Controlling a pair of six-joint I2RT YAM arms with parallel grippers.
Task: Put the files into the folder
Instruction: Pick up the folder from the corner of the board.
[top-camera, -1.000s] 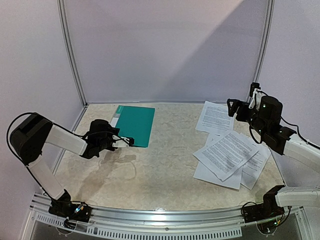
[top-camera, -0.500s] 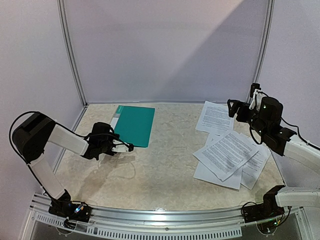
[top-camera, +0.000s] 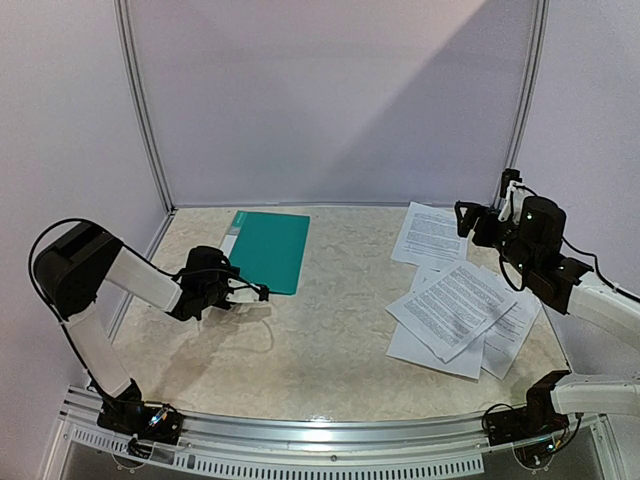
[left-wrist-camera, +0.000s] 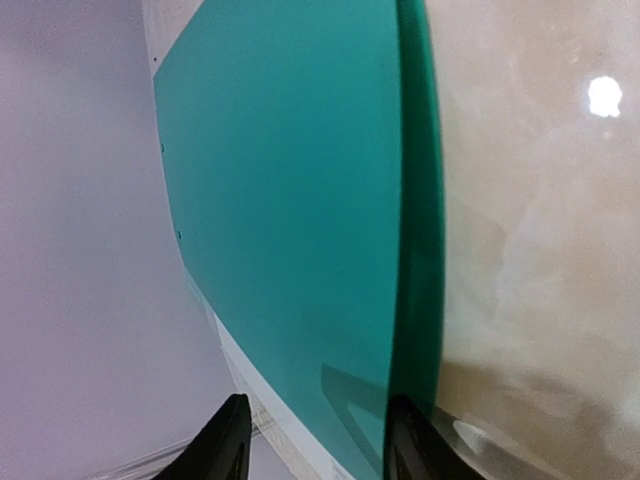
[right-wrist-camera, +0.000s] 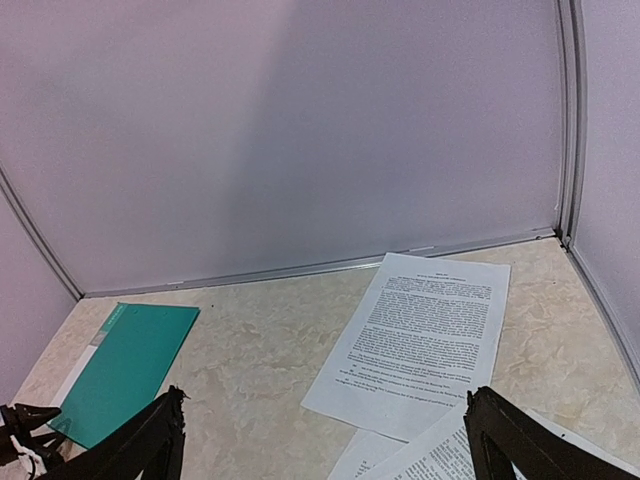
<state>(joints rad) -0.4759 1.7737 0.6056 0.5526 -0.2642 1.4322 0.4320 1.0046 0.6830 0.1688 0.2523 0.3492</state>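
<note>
At back left the folder (top-camera: 268, 250) lies closed, files (top-camera: 455, 305) well apart.

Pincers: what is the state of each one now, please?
Left pincer: open, holding nothing, close to the folder.
Right pincer: open, holding nothing.

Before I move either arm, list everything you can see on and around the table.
folder: one, teal-green with a white spine strip, lying flat at the table's far left.
files: several, white with black print, on the right side; the sheets overlapping.
table: one, beige marbled.
left gripper: one, black, open, at the folder's near corner.
right gripper: one, black, open, raised over the files.
</note>
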